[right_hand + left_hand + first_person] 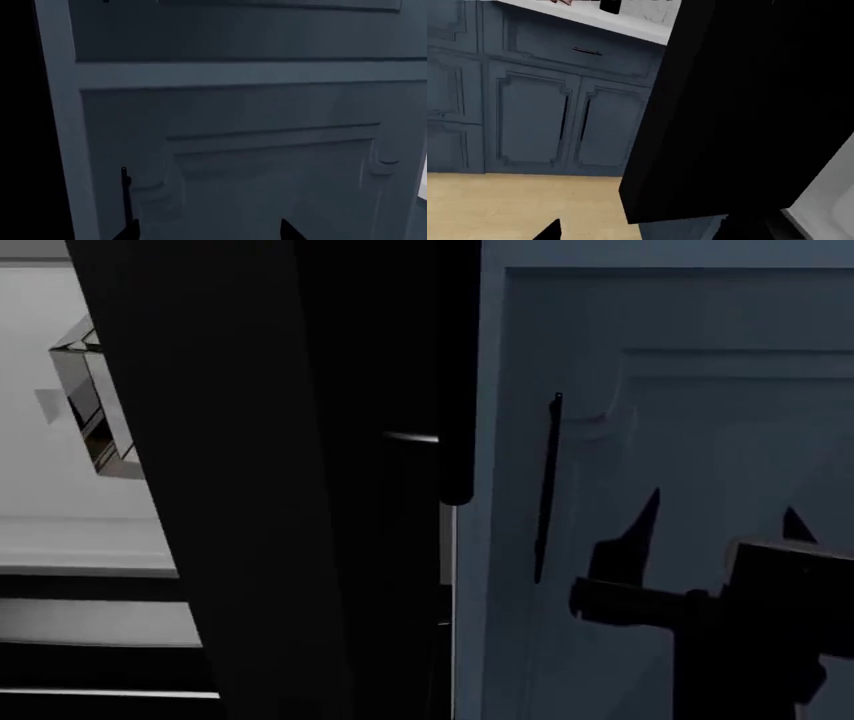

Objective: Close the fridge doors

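Blue-grey cabinet panels (534,125) along the wall, framed doors down low, one drawer front (584,42) above with a small dark handle (587,51). White countertop (607,20) on top, something dark sitting on it, too cropped to ID. Light wood floor (507,205) below. Up close, another tall blue-grey cabinet door (667,390) with a thin black vertical handle (547,485).
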Motion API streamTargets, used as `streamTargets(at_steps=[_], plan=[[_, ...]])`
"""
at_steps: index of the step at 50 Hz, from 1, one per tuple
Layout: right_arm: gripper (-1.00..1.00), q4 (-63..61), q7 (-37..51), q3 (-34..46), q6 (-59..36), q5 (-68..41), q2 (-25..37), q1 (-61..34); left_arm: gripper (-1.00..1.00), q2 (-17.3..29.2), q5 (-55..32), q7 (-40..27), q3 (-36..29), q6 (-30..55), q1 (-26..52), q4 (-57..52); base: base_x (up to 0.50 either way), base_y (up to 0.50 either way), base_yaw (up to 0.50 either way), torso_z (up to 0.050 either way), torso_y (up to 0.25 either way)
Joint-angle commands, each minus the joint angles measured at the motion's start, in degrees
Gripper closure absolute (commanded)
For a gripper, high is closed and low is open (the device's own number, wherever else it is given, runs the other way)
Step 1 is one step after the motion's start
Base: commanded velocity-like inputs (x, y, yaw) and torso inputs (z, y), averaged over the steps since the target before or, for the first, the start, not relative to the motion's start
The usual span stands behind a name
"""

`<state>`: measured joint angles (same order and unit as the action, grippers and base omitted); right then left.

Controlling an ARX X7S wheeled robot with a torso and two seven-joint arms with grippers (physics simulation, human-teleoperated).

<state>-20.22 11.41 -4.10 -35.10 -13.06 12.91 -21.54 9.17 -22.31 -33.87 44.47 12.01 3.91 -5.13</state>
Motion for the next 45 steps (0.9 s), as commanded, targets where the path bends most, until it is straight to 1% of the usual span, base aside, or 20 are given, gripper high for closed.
streamTargets(at_steps=[1, 2, 4, 5, 7, 10, 13, 14, 15, 17, 19, 22, 25, 27, 30, 33, 37, 39, 45], plan=[[-1.0, -0.4, -0.1, 0.8, -0.4, -0.3, 0.4, -1.3, -1.0, 4.4, 1.3, -1.8, 14.0, -8.8, -5.9, 22.4, 0.0, 0.0, 0.0, 0.0, 0.0], [-1.0, -0.6, 0.0, 0.9, -0.4, -0.3, 0.4, -1.3, -1.0, 5.7, 1.4, -2.2, 15.7, -9.6, -6.1, 27.2, 0.0, 0.0, 0.0, 0.0, 0.0], [-1.0, -0.5, 0.0, 1.0, -0.3, -0.2, 0.6, -1.5, -1.0, 8.0, -0.2, -1.0, 19.6, -12.0, -6.5, 36.5, 0.0, 0.0, 0.0, 0.0, 0.0], [-1.0, 0.0, 0.0, 1.0, -0.1, -0.2, 0.5, -1.7, -1.0, 9.0, -0.2, -0.4, 20.4, -13.8, -6.1, 41.0, 0.0, 0.0, 0.0, 0.0, 0.0], [-1.0, 0.6, 0.0, 1.5, 0.4, 0.0, 0.4, -1.8, -1.0, 13.8, 0.8, 0.0, 22.6, -20.5, -4.5, 56.5, 0.0, 0.0, 0.0, 0.0, 0.0], [-1.0, 0.6, 0.1, 1.9, 0.2, 0.3, 0.6, -2.3, -1.0, 22.5, 1.0, 3.5, 25.6, -32.7, -2.8, 79.9, 0.0, 0.0, 0.0, 0.0, 0.0], [-1.0, 0.9, 0.1, 1.7, 0.3, 0.1, 0.8, -2.7, -1.0, 22.5, 4.0, 1.0, 30.5, -31.2, -5.7, 80.1, 0.0, 0.0, 0.0, 0.0, 0.0], [-1.0, 1.0, 0.1, 1.7, 0.4, 0.1, 0.8, -2.8, -1.0, 22.4, 5.4, 1.5, 33.2, -30.8, -6.2, 80.1, 0.0, 0.0, 0.0, 0.0, 0.0], [-1.0, 1.3, 0.1, 1.8, 0.5, 0.1, 0.9, -2.8, -1.0, 22.7, 5.9, 1.9, 37.3, -26.6, -6.8, 80.1, 0.0, 0.0, 0.0, 0.0, 0.0], [-1.0, 1.7, 0.0, 2.0, 0.5, 0.2, 1.0, -3.2, -1.0, 22.8, 11.2, 1.5, 40.2, -28.3, -6.3, 80.1, 0.0, 0.0, 0.0, 0.0, 0.0], [-1.0, 1.9, 0.0, 2.3, -0.2, 0.3, 1.4, -4.0, -1.0, 22.8, 14.3, 1.6, 43.5, -28.3, -6.0, 80.1, 0.0, 0.0, 0.0, 0.0, 0.0], [-1.0, 0.7, -0.6, 3.7, -3.0, 0.9, 3.2, -6.3, -1.0, 23.0, 17.7, 1.5, 46.2, -27.2, -5.8, 80.1, 0.0, 0.0, 0.0, 0.0, 0.0], [-1.0, -0.3, -2.3, 5.2, -7.8, 0.6, 5.9, -10.5, -1.0, 23.0, 19.9, 0.9, 47.5, -26.5, -5.6, 80.1, 0.0, 0.0, 0.0, 0.0, 0.0], [-1.0, -0.1, -3.5, 4.5, -10.3, -0.9, 6.5, -13.7, -1.0, 23.0, 20.7, 0.9, 48.1, -26.8, -5.6, 80.1, 0.0, 0.0, 0.0, 0.0, 0.0], [-1.0, 2.4, -4.9, 5.6, -12.8, -1.5, 7.4, -18.3, -1.0, 23.0, 21.3, 1.7, 48.6, -26.9, -5.5, 80.1, 0.0, 0.0, 0.0, 0.0, 0.0], [-1.0, 4.8, -7.2, 6.3, -14.9, -3.1, 7.5, -22.0, -1.0, 23.1, 21.7, 2.1, 49.0, -26.2, -5.5, 80.1, 0.0, 0.0, 0.0, 0.0, 0.0], [-1.0, 7.8, -11.1, 4.5, -16.3, -7.5, 6.6, -24.9, -1.0, 23.1, 22.3, 2.5, 48.9, -26.4, -5.5, 80.1, 0.0, 0.0, 0.0, 0.0, 0.0], [-1.0, 9.9, -12.5, 5.3, -15.9, -7.7, 6.9, -26.5, -1.0, 23.1, 22.1, 2.8, 49.1, -26.6, -5.5, 80.1, 0.0, 0.0, 0.0, 0.0, 0.0], [-1.0, 15.7, -16.1, 4.9, -19.4, -11.1, 6.6, -32.1, -1.0, 23.2, 22.5, 2.4, 48.7, -25.6, -5.6, 80.1, 0.0, 0.0, 0.0, 0.0, 0.0]])
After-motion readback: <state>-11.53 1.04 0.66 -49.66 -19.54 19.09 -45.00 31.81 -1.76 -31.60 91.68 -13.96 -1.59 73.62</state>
